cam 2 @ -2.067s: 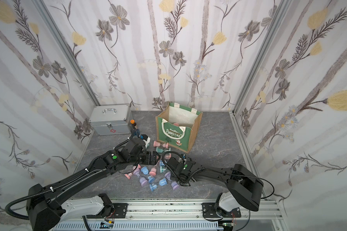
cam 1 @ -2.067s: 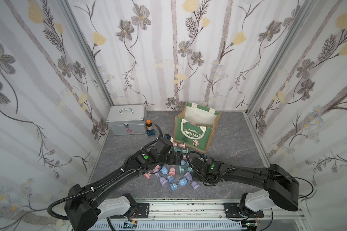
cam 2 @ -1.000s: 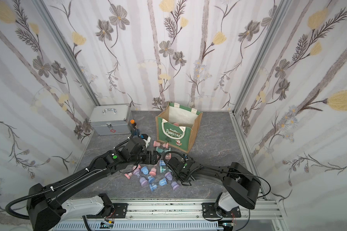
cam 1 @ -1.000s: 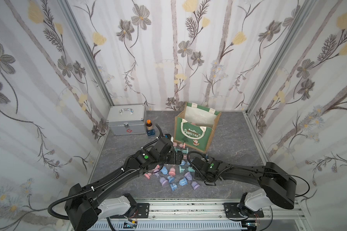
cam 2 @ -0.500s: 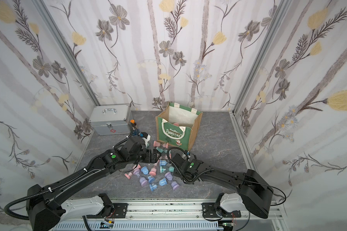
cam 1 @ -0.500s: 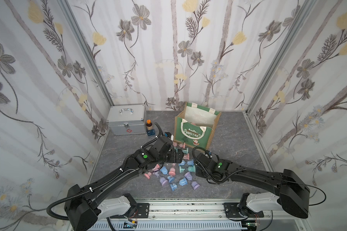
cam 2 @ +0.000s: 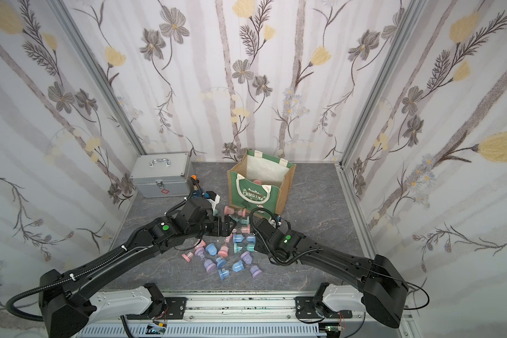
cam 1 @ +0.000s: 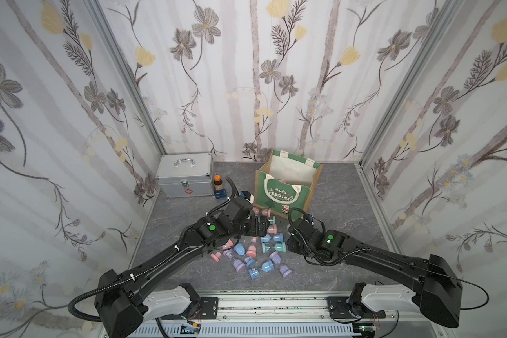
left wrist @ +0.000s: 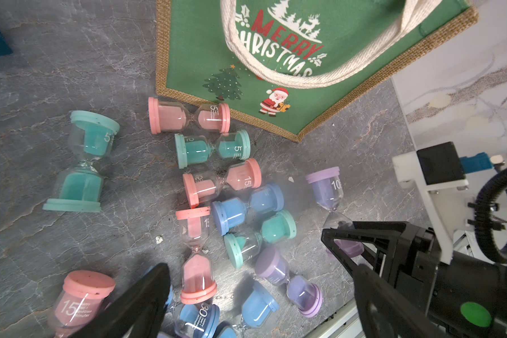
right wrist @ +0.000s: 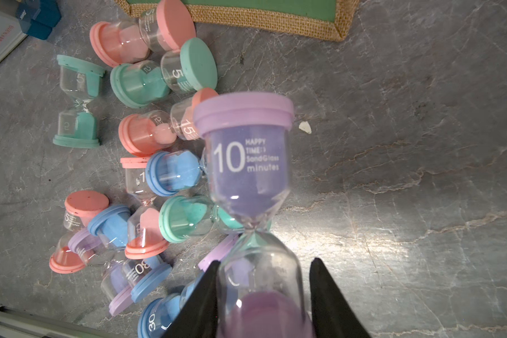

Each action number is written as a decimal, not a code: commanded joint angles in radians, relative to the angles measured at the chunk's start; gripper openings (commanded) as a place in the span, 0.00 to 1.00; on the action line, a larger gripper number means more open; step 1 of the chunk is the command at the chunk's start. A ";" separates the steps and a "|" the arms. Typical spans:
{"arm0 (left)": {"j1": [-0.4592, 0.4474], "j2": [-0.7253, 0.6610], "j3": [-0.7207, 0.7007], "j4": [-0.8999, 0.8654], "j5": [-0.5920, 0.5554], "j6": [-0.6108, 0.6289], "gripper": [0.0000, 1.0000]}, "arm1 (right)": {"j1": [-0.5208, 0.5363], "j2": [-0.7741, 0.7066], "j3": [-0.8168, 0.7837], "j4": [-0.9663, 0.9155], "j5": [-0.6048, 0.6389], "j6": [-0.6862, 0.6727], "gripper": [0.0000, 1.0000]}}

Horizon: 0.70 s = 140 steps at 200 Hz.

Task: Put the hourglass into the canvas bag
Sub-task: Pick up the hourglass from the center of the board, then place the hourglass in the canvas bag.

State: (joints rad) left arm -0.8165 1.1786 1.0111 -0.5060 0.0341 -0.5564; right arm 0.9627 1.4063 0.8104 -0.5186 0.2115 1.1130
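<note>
Right tool (right wrist: 265, 262) clamps purple hourglass (right wrist: 246, 164) by bulb.

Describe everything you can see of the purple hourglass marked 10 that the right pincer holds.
The purple hourglass has two clear, glass-looking bulbs joined at a narrow neck, and a lilac cap at each end. White print reads "10 minutes". Purple sand fills the bulb farther from the right pincer, whose black fingers clamp the nearer, mostly clear bulb. It appears raised above the other hourglasses, touching only the pincer.
</note>
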 commanded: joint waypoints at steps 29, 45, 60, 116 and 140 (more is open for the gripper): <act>0.000 0.002 0.029 0.021 -0.041 0.003 1.00 | -0.001 -0.065 0.052 0.040 0.014 -0.025 0.18; 0.000 0.003 0.046 0.021 -0.052 0.006 1.00 | -0.002 -0.099 0.079 0.053 0.015 -0.044 0.18; 0.002 0.006 0.064 0.022 -0.074 0.010 1.00 | -0.007 -0.117 0.115 0.069 0.014 -0.081 0.18; 0.026 0.019 0.152 0.031 -0.118 0.038 1.00 | -0.081 -0.093 0.319 0.109 -0.040 -0.222 0.18; 0.056 0.034 0.190 0.042 -0.120 0.049 1.00 | -0.144 -0.040 0.429 0.124 -0.057 -0.294 0.18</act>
State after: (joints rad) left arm -0.7826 1.2011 1.1660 -0.5018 -0.0582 -0.5259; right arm 0.8619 1.3254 1.1549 -0.4690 0.1730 0.9176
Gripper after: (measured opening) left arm 0.997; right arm 0.409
